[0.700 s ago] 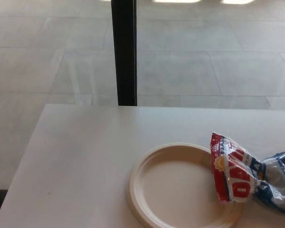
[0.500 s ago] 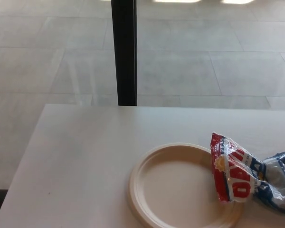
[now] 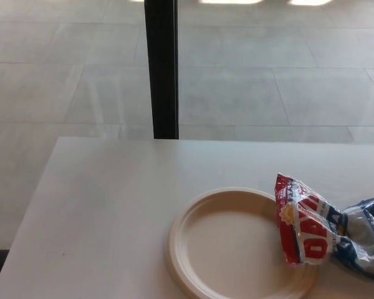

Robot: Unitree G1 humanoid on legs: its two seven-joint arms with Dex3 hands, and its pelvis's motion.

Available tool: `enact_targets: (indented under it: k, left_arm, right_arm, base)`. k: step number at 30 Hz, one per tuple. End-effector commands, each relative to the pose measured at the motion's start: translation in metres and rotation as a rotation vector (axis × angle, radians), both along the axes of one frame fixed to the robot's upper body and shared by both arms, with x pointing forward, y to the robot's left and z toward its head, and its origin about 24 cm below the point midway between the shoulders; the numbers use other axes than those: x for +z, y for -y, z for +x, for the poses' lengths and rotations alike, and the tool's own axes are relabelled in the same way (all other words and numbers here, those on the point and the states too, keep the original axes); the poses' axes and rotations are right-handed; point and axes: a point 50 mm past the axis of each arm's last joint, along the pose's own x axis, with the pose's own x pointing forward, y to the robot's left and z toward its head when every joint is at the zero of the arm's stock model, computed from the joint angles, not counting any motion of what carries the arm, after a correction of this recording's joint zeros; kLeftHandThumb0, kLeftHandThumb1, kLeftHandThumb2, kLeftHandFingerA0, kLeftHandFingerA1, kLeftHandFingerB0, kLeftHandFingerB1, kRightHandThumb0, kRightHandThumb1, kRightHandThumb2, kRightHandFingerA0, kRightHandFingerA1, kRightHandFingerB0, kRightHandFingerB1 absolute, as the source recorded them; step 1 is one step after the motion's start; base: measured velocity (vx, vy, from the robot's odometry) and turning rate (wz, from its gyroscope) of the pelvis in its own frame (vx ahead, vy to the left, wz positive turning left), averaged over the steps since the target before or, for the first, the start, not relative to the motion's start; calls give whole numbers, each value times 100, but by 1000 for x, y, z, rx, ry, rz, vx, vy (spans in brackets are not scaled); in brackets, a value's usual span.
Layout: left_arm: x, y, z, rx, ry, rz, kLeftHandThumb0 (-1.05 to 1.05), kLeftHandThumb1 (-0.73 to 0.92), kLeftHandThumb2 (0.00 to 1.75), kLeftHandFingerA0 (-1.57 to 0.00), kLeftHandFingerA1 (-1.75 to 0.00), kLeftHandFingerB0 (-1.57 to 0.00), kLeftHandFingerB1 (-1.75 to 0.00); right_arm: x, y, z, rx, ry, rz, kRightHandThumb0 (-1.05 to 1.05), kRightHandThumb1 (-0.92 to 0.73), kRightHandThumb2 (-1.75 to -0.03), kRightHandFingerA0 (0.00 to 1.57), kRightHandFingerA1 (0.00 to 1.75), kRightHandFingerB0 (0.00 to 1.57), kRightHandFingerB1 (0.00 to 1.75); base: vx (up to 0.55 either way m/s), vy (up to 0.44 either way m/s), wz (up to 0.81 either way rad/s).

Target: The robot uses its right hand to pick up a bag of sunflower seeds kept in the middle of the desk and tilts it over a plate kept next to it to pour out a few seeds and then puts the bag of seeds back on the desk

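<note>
Sunflower-seed bag (image 3: 321, 233), red and white at one end and blue at the other, is lying crumpled on my bench (image 3: 112, 205), its red end leaning over the right rim of the plate (image 3: 227, 246) and touching it. Its blue end is trailing off to the right of the plate, toward the picture's edge. That plate, cream and round, is sitting bare inside, near the front of the bench. Beyond the plate, past the far edge of the bench, a black post (image 3: 162, 68) is rising from the pale tiled floor (image 3: 287, 81). Nothing is lying between the plate and the bag. Neither of my hands is showing, so I cannot tell how my fingers are standing.
</note>
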Motion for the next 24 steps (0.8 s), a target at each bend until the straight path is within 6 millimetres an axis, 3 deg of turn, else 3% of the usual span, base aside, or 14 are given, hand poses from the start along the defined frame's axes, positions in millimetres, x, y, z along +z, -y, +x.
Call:
enact_targets:
  k: [1,3,4,5,6,9,15,16,18,20,21,22,23,24]
  left_arm:
    - [8,-9,9,-30,83,24,-83,77,63,-48,-43,-25,-30]
    - [7,-9,12,-35,87,34,-83,77,63,-48,-43,-25,-30]
    - [6,-8,13,9,116,22,-79,73,63,-49,-47,-25,-30]
    - [6,-8,15,48,154,4,-80,58,96,-43,-59,-17,-45]
    - [7,-8,18,78,201,-10,-78,72,62,-43,-49,-26,-32]
    - [6,-7,23,132,256,-32,-78,69,61,-43,-49,-26,-32]
    - [7,-8,26,77,252,-32,-82,71,62,-46,-49,-24,-31]
    - [7,-7,24,73,251,-33,-82,57,95,-40,-58,-18,-45]
    - [7,-8,23,61,219,-9,-77,75,63,-43,-48,-24,-32]
    - [7,-7,23,46,211,0,-77,75,63,-43,-48,-24,-32]
    - [7,-7,21,59,217,-8,-77,74,63,-43,-48,-26,-32]
    - [7,-7,21,59,217,-8,-77,74,63,-43,-48,-26,-32]
    - [6,-6,19,56,206,-4,-79,74,63,-42,-46,-26,-32]
    - [6,-7,18,63,201,-6,-79,74,63,-42,-47,-25,-32]
  right_arm:
    - [85,46,77,49,479,-174,-91,-61,-100,0,53,0,38]
    - [106,43,98,114,511,-221,-91,-61,-100,0,53,0,38]
    - [127,38,118,188,561,-264,-83,-74,-64,0,83,0,54]
    - [141,33,133,242,589,-291,-88,-58,-97,13,71,2,50]
    - [151,28,145,290,615,-314,-83,-56,-95,11,68,2,51]
    - [168,17,168,373,675,-334,-80,-54,-88,10,64,10,57]
    - [199,-28,219,666,690,-376,-81,-52,-90,3,39,5,51]
    - [205,-37,228,749,677,-382,-89,-54,-93,9,18,3,39]
    - [202,-54,247,918,596,-423,-91,-66,-100,0,7,0,13]
    - [200,-63,256,971,553,-422,-91,-66,-100,0,7,0,13]
    - [198,-68,263,1009,506,-432,-81,-78,-64,0,0,0,3]
    - [198,-69,263,1009,504,-432,-81,-78,-64,0,0,0,3]
    - [194,-75,271,1056,467,-408,-98,-64,-96,0,0,0,0]
    - [188,-83,278,1107,420,-400,-98,-62,-97,0,4,0,0]
  base:
    - [0,0,0]
    - [0,0,0]
    - [0,0,0]
    - [0,0,0]
    - [0,0,0]
    - [0,0,0]
    - [0,0,0]
    - [0,0,0]
    - [0,0,0]
    - [0,0,0]
    - [0,0,0]
    - [0,0,0]
    - [0,0,0]
    - [0,0,0]
